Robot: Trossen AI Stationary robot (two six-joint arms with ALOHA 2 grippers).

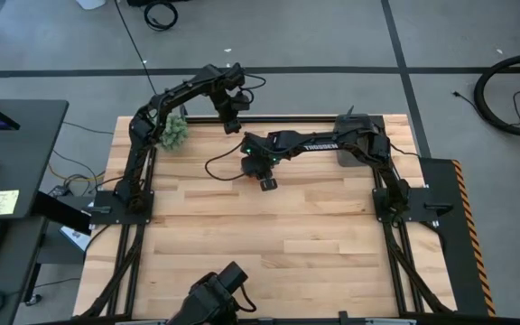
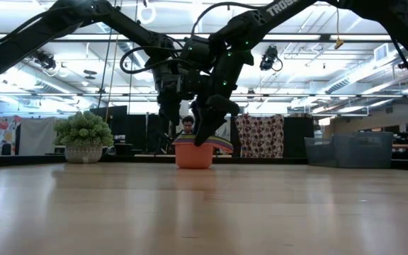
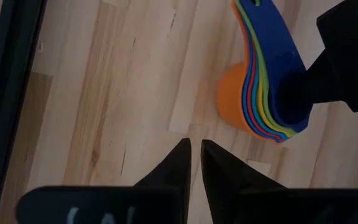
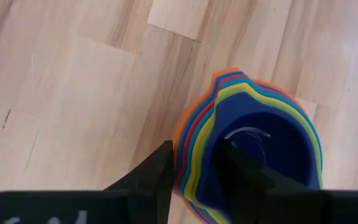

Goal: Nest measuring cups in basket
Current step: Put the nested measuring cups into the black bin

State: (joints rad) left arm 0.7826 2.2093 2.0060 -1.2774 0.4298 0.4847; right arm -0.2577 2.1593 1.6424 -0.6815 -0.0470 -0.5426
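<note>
The measuring cups (image 3: 263, 93) are nested in one stack, orange outermost and dark blue innermost. In the low view the stack (image 2: 193, 154) stands on the table by its orange bottom. My right gripper (image 4: 197, 165) is above it, closing on its rims. My left gripper (image 3: 194, 149) is shut and hovers over bare wood just to the far left of the stack, touching nothing. In the high view the right gripper (image 1: 265, 173) hides the cups. The dark grey basket (image 1: 352, 121) sits at the table's far right, partly under the right arm. My right gripper comes at the stack from above, pointing down. One finger (image 4: 244, 165) is inside the dark blue innermost cup and the other finger (image 4: 157, 171) is outside the orange one, with the stacked rims (image 4: 194, 146) between them. The stack stays upright with its bottom on the table.
A fuzzy green plant ball (image 1: 174, 134) sits at the table's far left, near the left arm. The basket (image 2: 360, 150) shows to the right in the low view. Bare wood covers the middle and near half of the table (image 1: 269, 253).
</note>
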